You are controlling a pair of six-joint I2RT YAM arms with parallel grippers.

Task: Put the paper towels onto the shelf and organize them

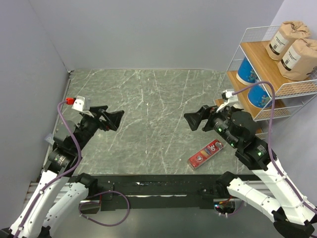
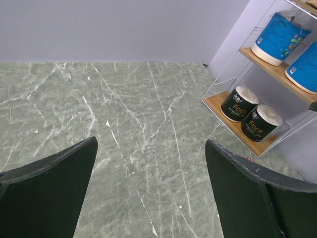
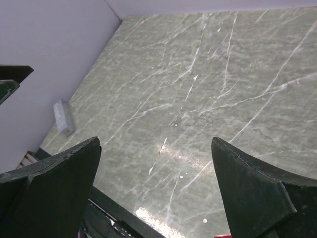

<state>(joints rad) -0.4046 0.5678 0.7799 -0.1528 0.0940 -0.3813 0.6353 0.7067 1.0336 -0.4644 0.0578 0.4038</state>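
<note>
Left hand (image 1: 115,120) and right hand (image 1: 194,120) gape wide, empty; my right arm (image 1: 242,128) beside the shelf (image 1: 254,50) could knock paper towels (image 1: 298,58) down

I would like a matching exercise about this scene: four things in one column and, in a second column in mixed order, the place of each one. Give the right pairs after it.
Things:
1. brown rolls
2. blue rolls
3. black rolls
4. red box

Places:
A. bottom tier of the shelf
B. flat on the table, near the right arm
C. top tier of the shelf
D. middle tier of the shelf

Right pairs: 1-C, 2-D, 3-A, 4-B.
</note>
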